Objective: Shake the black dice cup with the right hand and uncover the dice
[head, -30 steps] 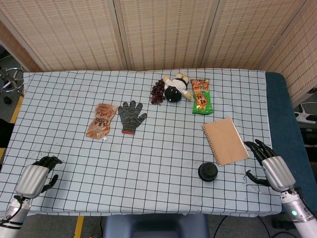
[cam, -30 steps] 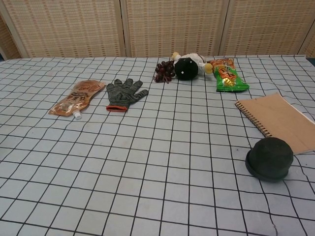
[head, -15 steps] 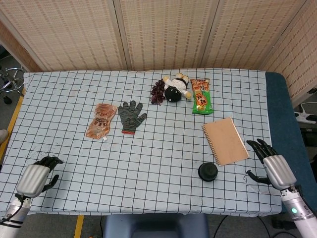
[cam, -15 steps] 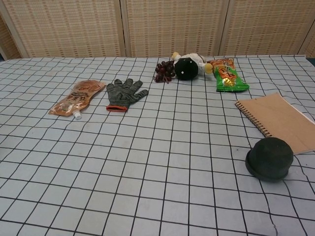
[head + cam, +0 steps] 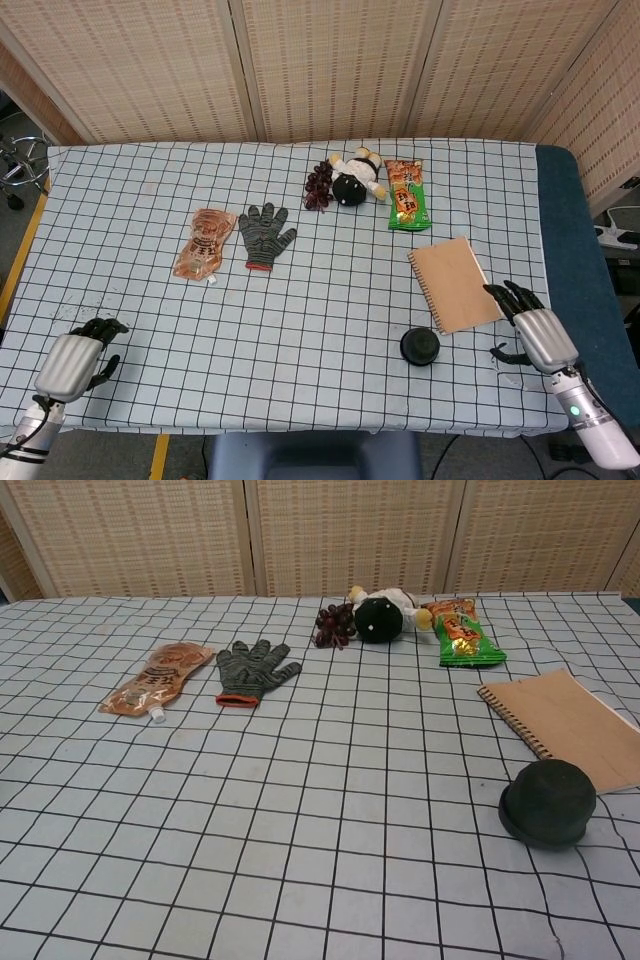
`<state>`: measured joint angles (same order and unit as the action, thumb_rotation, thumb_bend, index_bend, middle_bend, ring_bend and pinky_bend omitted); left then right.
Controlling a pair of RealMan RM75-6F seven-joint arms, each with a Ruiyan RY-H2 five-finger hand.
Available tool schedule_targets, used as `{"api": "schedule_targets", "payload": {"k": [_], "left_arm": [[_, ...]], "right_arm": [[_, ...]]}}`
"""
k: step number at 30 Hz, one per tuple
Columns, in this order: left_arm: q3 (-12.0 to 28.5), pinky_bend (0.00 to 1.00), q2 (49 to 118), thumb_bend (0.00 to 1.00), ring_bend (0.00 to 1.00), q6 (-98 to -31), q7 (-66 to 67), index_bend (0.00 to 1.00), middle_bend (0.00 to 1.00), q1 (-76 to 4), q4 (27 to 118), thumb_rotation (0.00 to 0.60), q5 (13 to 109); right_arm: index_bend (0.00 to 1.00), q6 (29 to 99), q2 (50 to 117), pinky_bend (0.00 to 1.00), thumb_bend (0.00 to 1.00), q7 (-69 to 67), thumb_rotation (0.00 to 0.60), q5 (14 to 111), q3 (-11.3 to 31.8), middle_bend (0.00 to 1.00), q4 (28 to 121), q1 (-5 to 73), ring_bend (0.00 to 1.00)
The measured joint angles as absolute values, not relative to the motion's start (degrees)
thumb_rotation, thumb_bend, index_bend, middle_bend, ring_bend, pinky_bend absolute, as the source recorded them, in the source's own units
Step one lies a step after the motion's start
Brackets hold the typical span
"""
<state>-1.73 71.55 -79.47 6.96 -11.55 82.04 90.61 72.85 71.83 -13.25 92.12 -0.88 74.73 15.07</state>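
Observation:
The black dice cup (image 5: 420, 346) stands mouth-down on the checked cloth near the front right; in the chest view the cup (image 5: 548, 802) is a dark dome by the notebook's corner. No dice show. My right hand (image 5: 532, 330) hovers at the table's right edge, to the right of the cup and apart from it, its fingers spread and holding nothing. My left hand (image 5: 75, 357) sits at the front left corner with its fingers curled in, far from the cup. Neither hand appears in the chest view.
A brown spiral notebook (image 5: 455, 283) lies just behind the cup. Further back are a green snack bag (image 5: 406, 194), a plush toy (image 5: 355, 178) and dark grapes (image 5: 319, 186). A grey glove (image 5: 264, 234) and an orange pouch (image 5: 204, 243) lie left of centre.
My right hand has shifted a little to the left, toward the notebook and cup. The left hand has barely moved and the cup stays put.

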Motion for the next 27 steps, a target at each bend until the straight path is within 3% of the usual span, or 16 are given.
{"api": "schedule_targets", "payload": {"k": [9,17,27], "left_arm": [[-1.0,0.53,70.6,0.42,0.26,-81.1,5.2,0.32,0.27,-10.7,82.3,0.600,90.1],[-1.1,0.53,70.5,0.42,0.26,-81.4,5.3,0.32,0.27,-10.6,82.5,0.600,90.6],[-1.1,0.53,70.4,0.42,0.26,-80.9,5.3,0.32,0.27,-10.7,82.7,0.600,90.4]], "right_arm": [[0.03,65.8,73.7,0.09,0.05,-21.7,0.600,94.5,-4.1,0.08,73.4,18.7,0.00],[0.05,60.0,76.3,0.09,0.05,-22.4,0.600,93.4,-4.1,0.08,73.0,22.2,0.00],[0.06,58.9,76.7,0.09,0.05,-23.5,0.600,93.8,-4.7,0.08,74.8,24.3,0.00]]}}
